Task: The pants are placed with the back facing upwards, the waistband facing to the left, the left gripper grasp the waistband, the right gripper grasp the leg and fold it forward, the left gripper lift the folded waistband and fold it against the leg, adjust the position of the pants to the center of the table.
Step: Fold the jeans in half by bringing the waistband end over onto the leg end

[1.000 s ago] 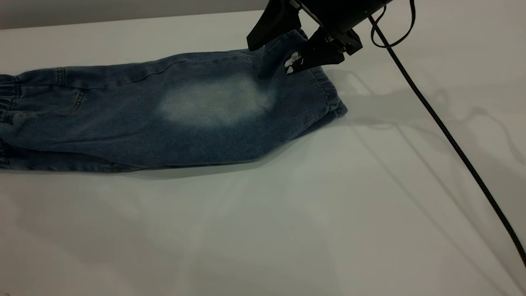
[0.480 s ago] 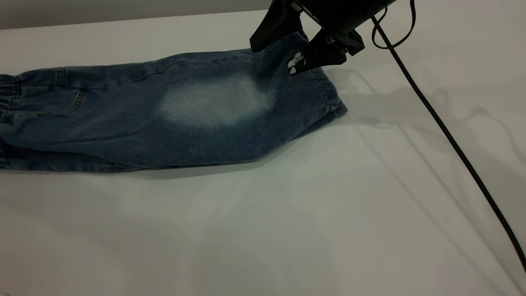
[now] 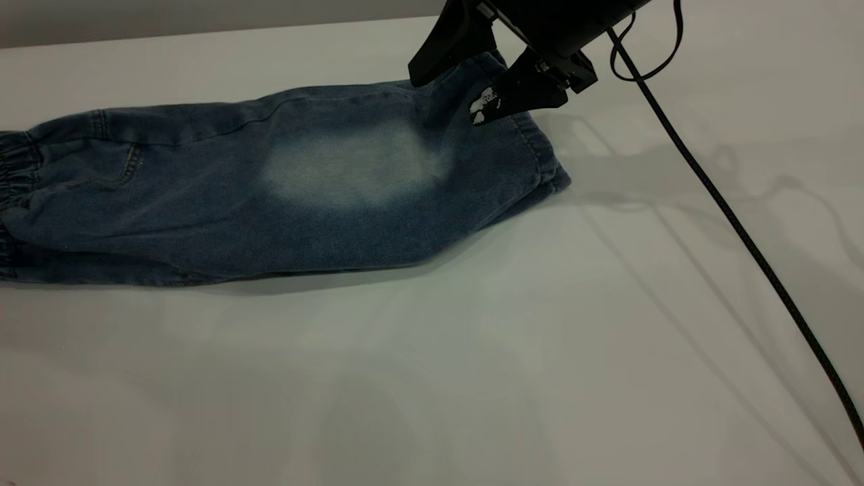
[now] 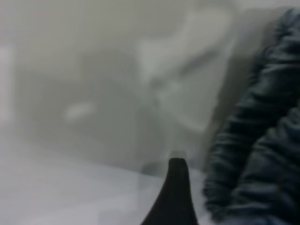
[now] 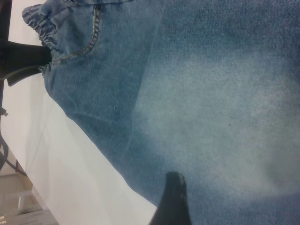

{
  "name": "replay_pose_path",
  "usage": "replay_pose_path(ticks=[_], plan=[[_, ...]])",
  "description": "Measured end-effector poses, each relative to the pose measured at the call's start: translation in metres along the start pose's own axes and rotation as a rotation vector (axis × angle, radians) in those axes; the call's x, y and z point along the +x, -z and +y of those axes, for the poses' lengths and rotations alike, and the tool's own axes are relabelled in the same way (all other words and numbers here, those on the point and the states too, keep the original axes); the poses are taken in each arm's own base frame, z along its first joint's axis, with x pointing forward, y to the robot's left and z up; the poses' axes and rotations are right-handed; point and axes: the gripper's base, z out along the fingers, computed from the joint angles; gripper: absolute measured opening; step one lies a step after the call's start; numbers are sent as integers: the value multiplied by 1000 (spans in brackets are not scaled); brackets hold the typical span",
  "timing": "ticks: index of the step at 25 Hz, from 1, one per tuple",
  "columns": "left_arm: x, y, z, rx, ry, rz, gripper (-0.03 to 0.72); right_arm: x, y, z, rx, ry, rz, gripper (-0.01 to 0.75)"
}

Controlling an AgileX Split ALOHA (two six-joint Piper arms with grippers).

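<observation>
White table [image 3: 472,378], jeans [image 3: 283,196] lying flat toward its left — right gripper [image 3: 449,91] spread wide over the cuff [image 3: 540,155]; left gripper [image 5: 23,63], state unclear, at the waistband [image 5: 40,23]. A shallow bite risks catching one layer — spoiling the fold.

The pants [image 3: 283,189] waistband [image 3: 13,182] runs off the exterior view's left edge.

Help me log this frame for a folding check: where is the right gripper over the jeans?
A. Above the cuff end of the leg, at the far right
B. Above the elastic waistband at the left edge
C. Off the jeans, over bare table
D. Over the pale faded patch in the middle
A: in the exterior view the right gripper hangs with its fingers spread over the far edge of the jeans beside the cuff, right of the faded patch.
</observation>
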Motion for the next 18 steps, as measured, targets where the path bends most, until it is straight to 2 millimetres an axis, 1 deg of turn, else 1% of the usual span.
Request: replay_pose_path(ticks=[7, 13, 18], plan=[[-3, 0, -7, 76, 17, -33, 594, 0, 0, 0, 3, 2, -2, 551], [2, -10, -4, 87, 39, 2, 594, -1, 0, -1, 13, 3, -9, 551], [2, -11, -3, 78, 43, -2, 584, -1, 0, -1, 13, 3, -9, 551]])
